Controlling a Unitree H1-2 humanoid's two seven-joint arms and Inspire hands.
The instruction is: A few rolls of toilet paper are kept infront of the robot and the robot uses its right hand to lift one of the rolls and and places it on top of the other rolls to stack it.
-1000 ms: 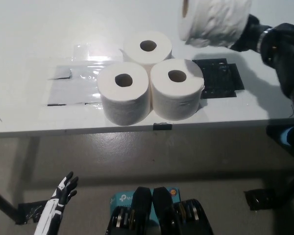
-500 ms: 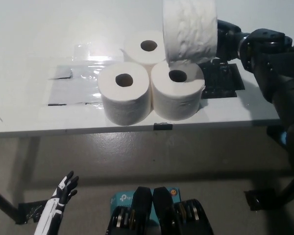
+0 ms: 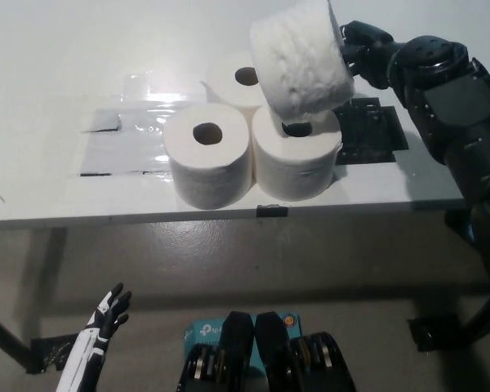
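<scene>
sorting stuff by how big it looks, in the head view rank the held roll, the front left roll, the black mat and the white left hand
1-2. front left roll and held roll: look alike; the held one is raised nearer the camera, so unranked.
3. black mat, partly hidden.
4. white left hand, farther below the table, so it may only look smallest.

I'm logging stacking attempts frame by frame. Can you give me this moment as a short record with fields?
held item: white toilet paper roll, tilted, above the group
holder: black right robot hand, shut on the roll
base rolls: three upright white toilet paper rolls, front left, front right, back
surface: white table
resting hand: white left robot hand, low at lower left, fingers apart
stack status: not yet released
</scene>
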